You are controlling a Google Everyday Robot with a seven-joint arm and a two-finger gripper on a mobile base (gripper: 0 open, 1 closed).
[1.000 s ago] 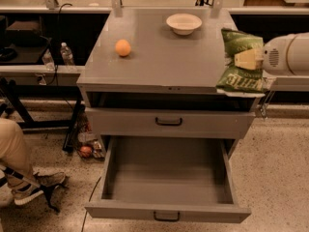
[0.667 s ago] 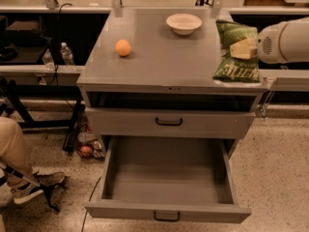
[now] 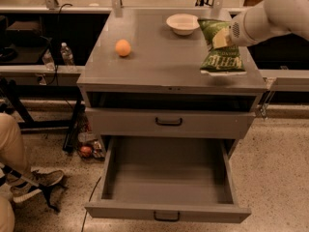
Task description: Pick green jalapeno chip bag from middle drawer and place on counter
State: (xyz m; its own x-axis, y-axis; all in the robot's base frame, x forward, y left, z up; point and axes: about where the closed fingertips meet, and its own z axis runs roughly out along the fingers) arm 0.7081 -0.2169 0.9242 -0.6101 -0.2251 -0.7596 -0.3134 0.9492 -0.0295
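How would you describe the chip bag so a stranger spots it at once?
The grey cabinet has a counter on top; near its right front corner is the green jalapeno chip bag, held upright by the gripper. It is the only green, crinkly thing, unlike the white bowl behind it and the orange fruit.

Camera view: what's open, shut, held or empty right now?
gripper, shut on the green jalapeno chip bag, over the counter at right
green jalapeno chip bag, held upright
middle drawer, pulled open, empty
slimmer drawer above it, shut
orange, resting on the counter
bowl, upright on the counter
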